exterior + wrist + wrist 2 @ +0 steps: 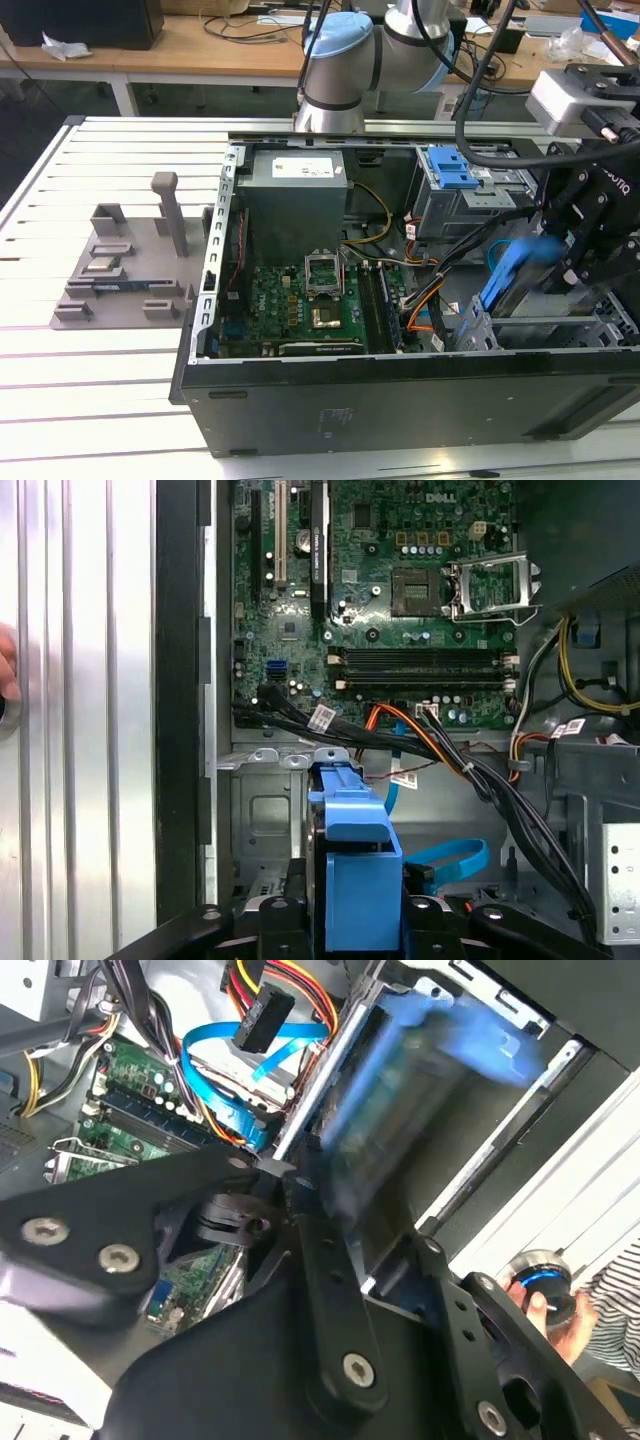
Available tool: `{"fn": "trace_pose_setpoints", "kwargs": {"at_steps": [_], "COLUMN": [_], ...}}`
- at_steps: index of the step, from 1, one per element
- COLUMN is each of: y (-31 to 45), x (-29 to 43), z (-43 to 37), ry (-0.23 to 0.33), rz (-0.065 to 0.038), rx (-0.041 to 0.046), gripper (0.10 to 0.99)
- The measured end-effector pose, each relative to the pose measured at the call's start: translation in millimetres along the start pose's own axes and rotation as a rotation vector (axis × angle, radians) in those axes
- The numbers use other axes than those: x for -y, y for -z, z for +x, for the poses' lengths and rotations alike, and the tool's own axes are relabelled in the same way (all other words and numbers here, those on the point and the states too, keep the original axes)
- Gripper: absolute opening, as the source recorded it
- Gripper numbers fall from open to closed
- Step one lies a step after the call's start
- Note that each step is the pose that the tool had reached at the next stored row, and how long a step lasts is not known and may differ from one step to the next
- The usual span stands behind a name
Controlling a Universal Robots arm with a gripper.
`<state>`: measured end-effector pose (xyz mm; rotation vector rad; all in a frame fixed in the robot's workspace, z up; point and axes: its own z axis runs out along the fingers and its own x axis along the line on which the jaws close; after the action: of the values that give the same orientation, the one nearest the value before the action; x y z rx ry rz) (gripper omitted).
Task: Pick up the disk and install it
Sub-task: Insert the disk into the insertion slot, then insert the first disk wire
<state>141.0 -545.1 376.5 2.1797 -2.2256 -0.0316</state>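
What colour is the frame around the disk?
Bright blue; the disk shows it best in the first wrist view.

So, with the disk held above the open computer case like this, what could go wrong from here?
1. The disk hangs in the gripper close to the metal drive cage; if it is tilted, its blue frame may jam on the cage edge.
2. Loose cables and a blue flat cable lie near the bay, so they could be pinched or pulled.
3. A person's hand is close to the case, in the second wrist view.
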Motion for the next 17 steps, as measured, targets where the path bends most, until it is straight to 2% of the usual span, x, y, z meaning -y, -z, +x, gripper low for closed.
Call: {"fn": "trace_pose_setpoints", "kwargs": {"at_steps": [1, 3, 5, 6, 7, 8, 13, 14, 16, 17], "y": [0.0, 0.0, -0.1, -0.1, -0.1, -0.1, -0.3, -0.4, 0.3, 0.4], "x": [0.0, 0.0, 0.0, 0.0, 0.0, 0.0, 0.0, 2.7, 18.8, 23.3], "z": [0.0, 0.0, 0.0, 0.0, 0.0, 0.0, 0.0, -0.1, -2.6, -4.2], "ry": [0.000, 0.000, 0.000, 0.000, 0.000, 0.000, 0.000, 0.000, 0.000, 0.000], "rz": [0.000, 0.000, 0.000, 0.000, 0.000, 0.000, 0.000, 0.000, -0.002, -0.003], "rx": [-0.0001, -0.0001, -0.0002, -0.0002, -0.0002, -0.0001, -0.0001, 0.0004, -0.0002, -0.0003], "gripper": [0.439, 0.427, 0.298, 0.298, 0.176, 0.118, 0.106, 0.106, 0.106, 0.106]}}
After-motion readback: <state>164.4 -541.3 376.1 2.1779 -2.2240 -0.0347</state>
